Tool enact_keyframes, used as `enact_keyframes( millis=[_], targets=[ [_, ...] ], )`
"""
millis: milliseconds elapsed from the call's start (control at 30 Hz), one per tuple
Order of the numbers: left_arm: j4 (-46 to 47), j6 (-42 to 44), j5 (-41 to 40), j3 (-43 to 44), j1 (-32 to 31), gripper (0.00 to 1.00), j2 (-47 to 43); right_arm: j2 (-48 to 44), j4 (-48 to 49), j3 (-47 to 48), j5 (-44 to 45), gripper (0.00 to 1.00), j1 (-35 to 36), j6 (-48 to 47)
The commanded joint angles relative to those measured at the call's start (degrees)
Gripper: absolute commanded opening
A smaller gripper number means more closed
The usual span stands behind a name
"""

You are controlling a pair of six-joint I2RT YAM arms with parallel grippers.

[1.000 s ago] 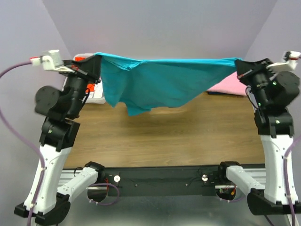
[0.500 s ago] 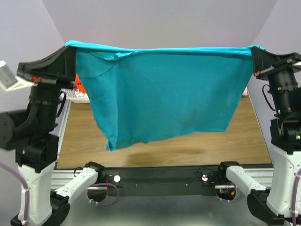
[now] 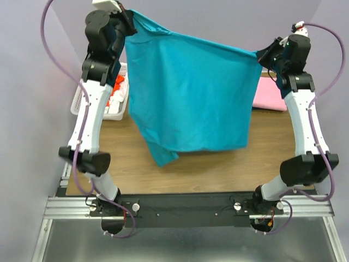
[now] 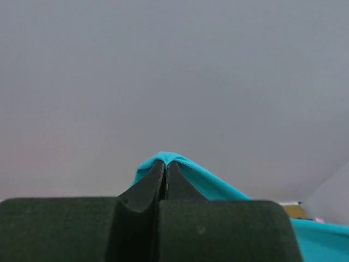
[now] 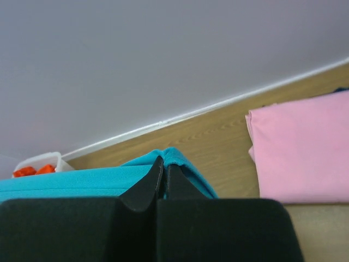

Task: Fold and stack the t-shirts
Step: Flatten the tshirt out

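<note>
Risk: left gripper (image 3: 127,17) & right gripper (image 3: 262,54), top of frame, each clamp only a thin edge of teal t-shirt (image 3: 191,93), so a slip prob drops it crumpled.

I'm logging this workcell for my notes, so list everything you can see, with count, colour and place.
teal t-shirt: one, teal, hanging spread in the air above the table
pink t-shirt: one, pink, flat on the table's far right
orange-red cloth: one, orange-red, in the basket
basket: one, white, table's far left
table: one, brown wood
left gripper: one, black, shut on one shirt corner
right gripper: one, black, shut on the other corner
</note>
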Motion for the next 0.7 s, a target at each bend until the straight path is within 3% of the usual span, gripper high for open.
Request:
enact_keyframes(
  millis=[0,67,167,367,467,567,667],
  targets=[
    [-3.34,3.73,3.78,21.06,2.76,0.00,8.27,5.02,3.16,13.05,-2.35,0.01,-0.42,-4.30],
    [-1.34,4.53,4.85,22.80,2.85,0.00,8.04,7.06,3.16,16.85,-3.77,0.01,-0.42,-5.44],
    [5.25,7.17,5.90,14.91,2.85,0.00,2.60,8.56,3.16,19.42,-5.44,0.01,-0.43,-6.93],
    [6.15,9.01,6.34,-2.13,2.85,0.00,-6.99,4.44,3.34,10.13,-7.99,0.01,-0.42,-8.26],
    [9.39,7.26,8.44,-20.13,2.77,0.00,-14.78,0.40,3.86,-0.24,-10.89,0.01,-0.43,-10.36],
    [17.11,1.39,8.81,-50.12,2.68,0.00,-24.12,-4.60,5.97,-13.16,-10.89,0.02,-0.42,-11.16],
    [23.19,-6.17,9.86,-65.92,2.07,0.00,-31.31,-6.11,8.17,-24.85,-11.24,0.04,-0.51,-11.69]
  ],
)
